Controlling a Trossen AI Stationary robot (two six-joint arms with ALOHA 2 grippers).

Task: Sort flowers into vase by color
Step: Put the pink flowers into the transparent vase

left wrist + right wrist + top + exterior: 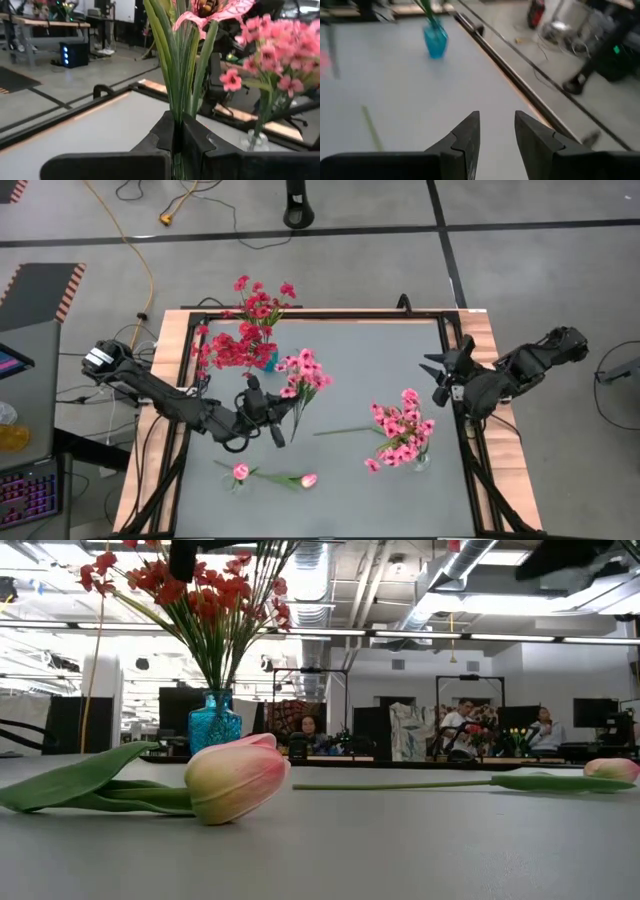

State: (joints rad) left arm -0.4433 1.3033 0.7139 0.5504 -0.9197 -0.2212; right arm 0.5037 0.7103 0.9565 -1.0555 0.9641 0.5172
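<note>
The left gripper [272, 426], reaching out over the middle of the grey table [380, 350], is clamped tight on the green stems of a pink flower sprig [305, 372]; the left wrist view shows both dark fingers [162, 135] pressed flat against the bundled stems, with the blooms standing up beyond them. Gripping partway up the stems keeps the pink clusters clear of the jaws and leaves the sprig free to be lowered stem-first into a container. Toward the table's far left corner, the blue vase [268, 360] already carries the deep red flowers [232, 345], while the clear vase [420, 458] on the right side carries a bunch of pink flowers [400, 432], so the colours appear to be kept apart, one per vase; by that reading the held sprig belongs with the pink bunch, well apart from where it hangs now. One loose green stem [345, 431] lies flat on the table between the held sprig and the clear vase. Two pale pink tulip buds [240, 471] [309, 479] lie on their sides near the front edge, not yet sorted. The right gripper [448, 376] is moving at the table's right edge, its fingers parted and holding nothing.
</note>
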